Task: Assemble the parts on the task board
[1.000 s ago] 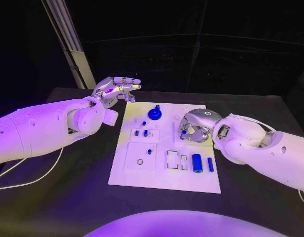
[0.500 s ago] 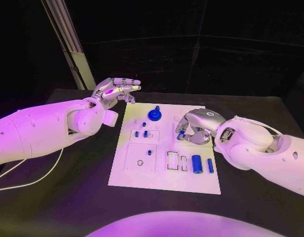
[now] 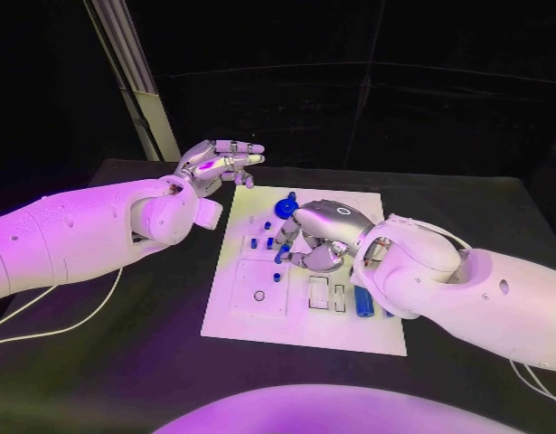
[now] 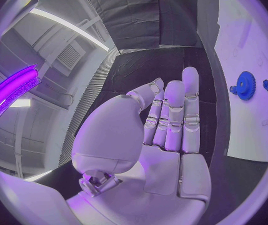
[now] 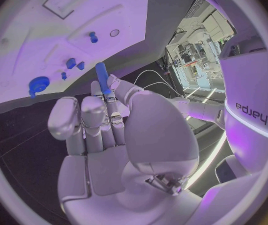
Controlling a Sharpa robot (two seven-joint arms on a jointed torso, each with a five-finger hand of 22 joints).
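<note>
The white task board (image 3: 301, 330) lies in the middle of the black table. At its far end stands a blue gear (image 3: 286, 207), with small blue pegs (image 3: 268, 225) just in front of it. My right hand (image 3: 319, 233) hovers over the board's middle and pinches a slim blue rod (image 5: 103, 78) between thumb and fingers; its tip (image 3: 282, 252) pokes out toward the board. My left hand (image 3: 219, 163) is raised beyond the board's far left corner, fingers stretched out, holding nothing. The left wrist view has that open palm (image 4: 165, 135) with the gear (image 4: 245, 85) off to the side.
A thick blue cylinder (image 3: 360, 302) lies beside the empty slots near the board's right side, partly under my right forearm. Rectangular recesses (image 3: 316, 292) and a round hole (image 3: 259, 295) mark the near half. A white cable (image 3: 43, 336) trails over the table at the left.
My right hand has moved left with the blue rod, from the board's right part to over its middle. The left hand has stayed where it was.
</note>
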